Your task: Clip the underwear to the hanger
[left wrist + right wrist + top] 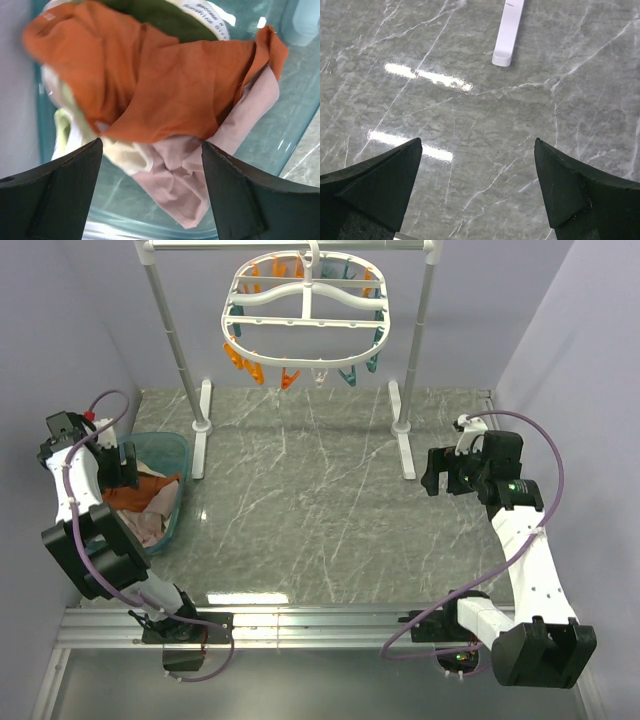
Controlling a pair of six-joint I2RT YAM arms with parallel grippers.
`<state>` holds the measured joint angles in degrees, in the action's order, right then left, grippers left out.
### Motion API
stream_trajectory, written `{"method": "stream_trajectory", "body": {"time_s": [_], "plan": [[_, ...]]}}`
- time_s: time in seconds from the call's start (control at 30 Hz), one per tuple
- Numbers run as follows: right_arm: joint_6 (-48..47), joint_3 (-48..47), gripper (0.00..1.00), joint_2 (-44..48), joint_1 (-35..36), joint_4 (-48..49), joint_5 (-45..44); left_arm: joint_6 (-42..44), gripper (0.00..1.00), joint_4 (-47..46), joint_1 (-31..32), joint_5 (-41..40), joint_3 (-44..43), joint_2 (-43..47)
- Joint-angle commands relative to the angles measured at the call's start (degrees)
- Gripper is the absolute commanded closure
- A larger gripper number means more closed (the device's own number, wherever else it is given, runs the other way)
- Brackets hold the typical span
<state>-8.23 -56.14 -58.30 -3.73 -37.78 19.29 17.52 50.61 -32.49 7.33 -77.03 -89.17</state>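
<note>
Honestly, my left gripper (151,146) hangs released over the underwear (165,85), heaped in the teal basket (280,120); closing low could snag the pink garment (185,185) beneath and lift both.

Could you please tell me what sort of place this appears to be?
Probably a robotics test cell staged for laundry, not a home: a marble-patterned table walled by plain panels, a white pole rack carrying a clothespin hanger, and a teal basket of clothes including the underwear.

High rear overview; wrist views close, downward
</note>
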Motion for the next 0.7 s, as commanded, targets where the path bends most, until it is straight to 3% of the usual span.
{"method": "stream_trajectory", "body": {"time_s": [0.0, 0.23, 0.43, 0.63, 0.67], "plan": [[-1.6, -3.3, 0.00, -0.9, 0.3, -2.2, 1.8, 3.8, 0.15, 1.2, 0.1, 5.5, -3.0, -2.7], [-2.3, -2.8, 0.00, -1.1, 0.3, -3.0, 1.8, 3.1, 0.17, -0.6, 0.2, 7.6, -5.1, -8.3], [-3.0, -3.0, 0.00, -1.0, 0.3, -3.3, 0.6, 3.7, 0.33, -1.9, 0.8, 7.1, -2.5, -9.6], [-2.6, -3.4, 0.00, -1.5, 0.2, -3.0, 1.9, 3.8, 0.68, -1.4, 0.8, 6.9, -2.5, -9.5], [-2.7, -3.4, 0.00, -1.6, 0.3, -3.2, 2.2, 3.8, 0.88, -0.9, 0.8, 7.1, -3.4, -9.4]]}}
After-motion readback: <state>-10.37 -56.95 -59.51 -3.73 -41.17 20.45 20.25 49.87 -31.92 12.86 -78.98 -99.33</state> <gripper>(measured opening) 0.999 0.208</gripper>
